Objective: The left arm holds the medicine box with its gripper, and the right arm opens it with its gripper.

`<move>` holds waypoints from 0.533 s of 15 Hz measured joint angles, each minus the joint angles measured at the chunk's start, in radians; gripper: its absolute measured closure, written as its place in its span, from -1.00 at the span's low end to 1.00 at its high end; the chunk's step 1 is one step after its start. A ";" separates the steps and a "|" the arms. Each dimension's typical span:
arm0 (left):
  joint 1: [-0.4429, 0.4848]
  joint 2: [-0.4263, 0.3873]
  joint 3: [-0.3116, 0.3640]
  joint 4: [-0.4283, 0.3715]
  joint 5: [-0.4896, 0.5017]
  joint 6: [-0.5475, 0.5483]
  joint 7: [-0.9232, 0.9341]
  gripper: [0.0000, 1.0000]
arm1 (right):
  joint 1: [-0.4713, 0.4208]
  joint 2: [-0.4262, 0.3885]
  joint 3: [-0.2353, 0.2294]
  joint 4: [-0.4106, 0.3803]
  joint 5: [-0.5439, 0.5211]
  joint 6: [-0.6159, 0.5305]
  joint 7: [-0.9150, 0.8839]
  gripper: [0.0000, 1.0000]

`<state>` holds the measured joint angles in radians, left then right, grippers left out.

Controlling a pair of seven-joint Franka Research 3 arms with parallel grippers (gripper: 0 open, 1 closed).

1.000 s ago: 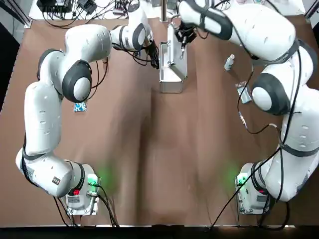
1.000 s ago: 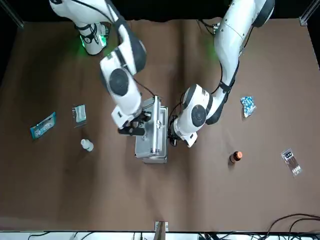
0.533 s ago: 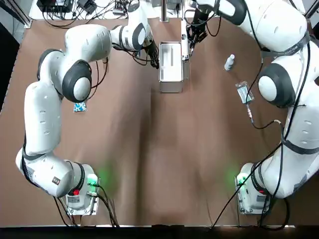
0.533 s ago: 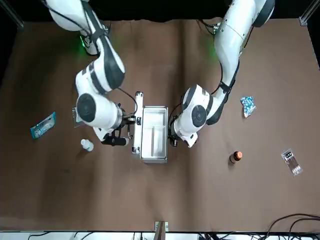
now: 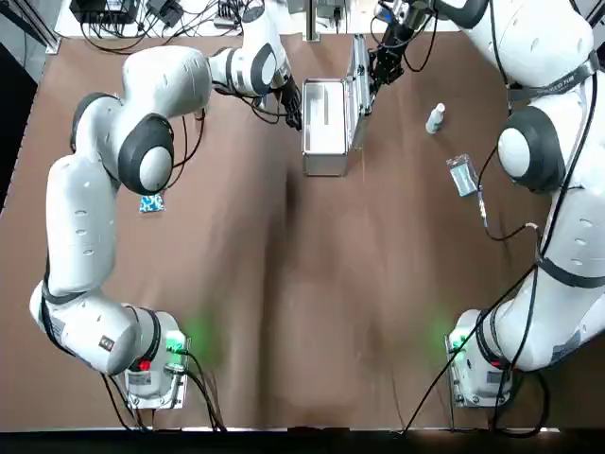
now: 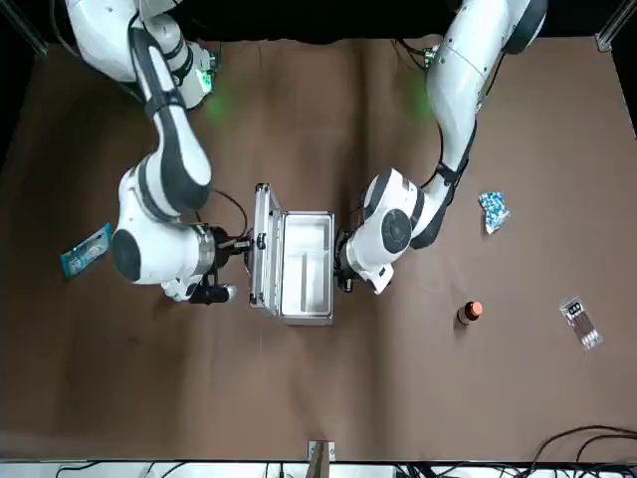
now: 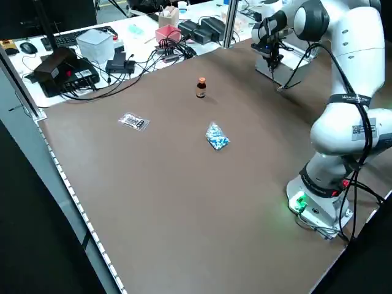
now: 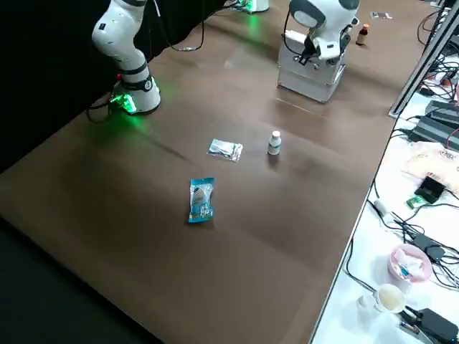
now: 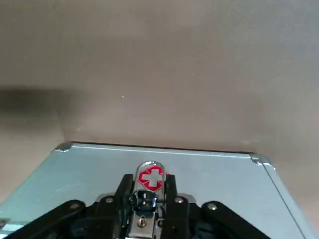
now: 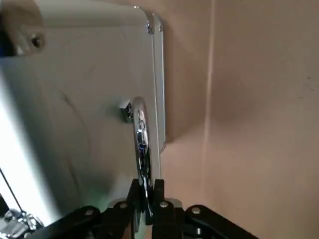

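Brown table (image 5: 284, 312) lies mostly bare on the left, with only a blue packet (image 5: 151, 202), a brown bottle and a clear packet beside the left arm. Next comes the left tool (image 9: 146, 193), closed on the near side of the medicine box (image 5: 324, 123) and pinching the red-cross latch (image 9: 150, 178). The box sits at the middle of the table's far side, its tray facing up and empty. Its lid (image 6: 261, 249) stands about upright over the right-hand wall, and the right tool (image 10: 146, 196) is clamped tight on the chrome handle (image 10: 141, 144) on the lid's outer face. The case looks like thin metal: stiff, fairly light and smooth enough to skid, so the hold at the latch probably matters while the lid turns. The slim handle seems the only sound purchase on the lid. Farther right, a white bottle (image 5: 435, 118) and a clear sachet (image 5: 462, 175) lie well apart from the lid, leaving it room to fall back. Cables (image 5: 189, 19) crowd the far edge.
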<state>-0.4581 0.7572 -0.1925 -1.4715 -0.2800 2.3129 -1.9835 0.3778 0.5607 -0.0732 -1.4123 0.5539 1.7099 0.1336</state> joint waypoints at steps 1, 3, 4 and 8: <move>0.000 0.000 0.000 0.000 0.000 0.000 0.000 0.39 | -0.017 0.009 0.000 -0.002 0.030 -0.013 -0.039 0.75; 0.000 0.000 0.000 0.001 0.000 0.000 0.000 0.39 | -0.049 0.028 0.000 -0.002 0.082 -0.042 -0.107 0.75; 0.000 0.000 -0.001 0.002 -0.001 0.001 -0.001 0.39 | -0.063 0.036 0.000 -0.001 0.099 -0.049 -0.131 0.75; -0.001 -0.002 -0.003 0.011 -0.003 -0.010 -0.022 0.39 | -0.113 0.060 -0.015 0.016 0.111 -0.039 -0.198 0.54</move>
<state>-0.4586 0.7557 -0.1958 -1.4609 -0.2827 2.3033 -2.0052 0.2645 0.6205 -0.0880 -1.3964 0.6644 1.6710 -0.0647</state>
